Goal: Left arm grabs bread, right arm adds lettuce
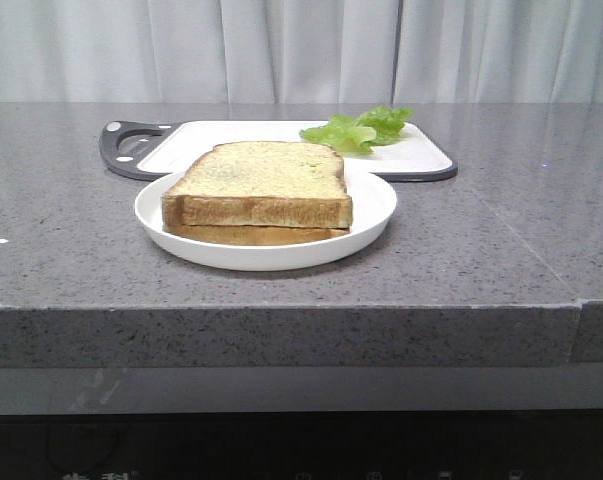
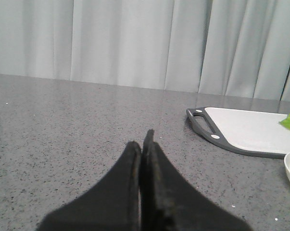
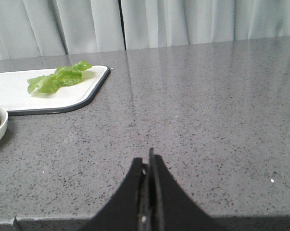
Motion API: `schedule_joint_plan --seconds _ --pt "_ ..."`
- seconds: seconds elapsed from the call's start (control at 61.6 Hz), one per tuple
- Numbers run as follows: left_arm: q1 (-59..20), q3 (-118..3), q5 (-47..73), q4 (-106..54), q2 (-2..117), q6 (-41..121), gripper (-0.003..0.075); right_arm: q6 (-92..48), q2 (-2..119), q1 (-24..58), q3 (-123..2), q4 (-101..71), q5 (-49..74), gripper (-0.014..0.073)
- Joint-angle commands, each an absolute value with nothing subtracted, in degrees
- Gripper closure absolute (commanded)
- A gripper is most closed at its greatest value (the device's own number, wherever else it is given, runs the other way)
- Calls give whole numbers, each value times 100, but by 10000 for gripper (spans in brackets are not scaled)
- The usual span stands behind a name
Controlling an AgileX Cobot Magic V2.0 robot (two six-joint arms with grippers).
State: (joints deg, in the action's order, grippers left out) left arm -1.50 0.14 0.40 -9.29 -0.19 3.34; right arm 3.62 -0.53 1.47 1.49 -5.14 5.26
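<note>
Your bread (image 1: pixel 256 182) is the thick top slice of a two-slice stack on the white plate (image 1: pixel 381 200), its pale speckled face up and its golden crust edge turned toward the robot. A thinner slice (image 1: pixel 251 235) lies directly under it, touching it, and shows only as a narrow band just above the plate's rim. That is the thing to mind: you want the top slice alone.

The lettuce (image 1: pixel 359 128) lies behind the plate on the white cutting board (image 1: pixel 231 135), toward the board's right end, apart from the bread. The board's dark handle (image 1: pixel 126 145) sticks out to the left behind the plate.

Neither arm shows in the front view. In its wrist view the left fingers (image 2: pixel 144 144) are pressed together, holding nothing, low over bare tabletop (image 1: pixel 501 240) well to the left of the plate, whose rim just shows at the frame edge. The right fingers (image 3: pixel 148 161) are likewise closed and empty, well to the right of the plate.

The step in hand looks like the left arm's reach, not yet begun. Open the left fingers wide before you come in, wider than the slice is thick. Approach from the plate's left side and clear the raised rim. Set the fingers on the upper slice's crust only, above the seam with the lower one. Close gently; toast will likely crush or crumble. Keep the right arm clear of the plate until the bread is held.
</note>
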Motion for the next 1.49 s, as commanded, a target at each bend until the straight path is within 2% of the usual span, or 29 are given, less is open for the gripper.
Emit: schedule_joint_plan --seconds 0.0,0.325,0.649,0.763,1.266,1.33,1.363,1.428,1.477 --pt "-175 -291 -434 -1034 -128 325 741 315 -179 145 -211 -452 126 711" --pt "-175 -2344 1054 -1034 435 325 741 154 192 145 -1906 -363 1321 711" --pt "-175 -4369 2634 -1044 1991 325 741 148 1842 145 -3916 -274 2565 711" --pt "-175 -4525 2860 -1044 2439 325 741 154 2398 145 -4165 -274 2928 711" --pt "-175 -4501 3079 -1134 3866 325 736 154 3916 145 -4131 -274 3031 711" --pt "-175 -4514 3138 -1261 4035 335 695 154 4068 145 -4131 -274 3031 694" --pt "-175 -4548 3194 -1315 4145 347 645 154 4142 145 -4131 -274 3031 664" --pt "-175 -4603 3314 -1425 4350 358 504 154 4244 145 -4131 -274 3031 580" --pt "-175 -4675 3401 -1591 4510 443 407 154 4332 145 -4131 -274 3031 467"
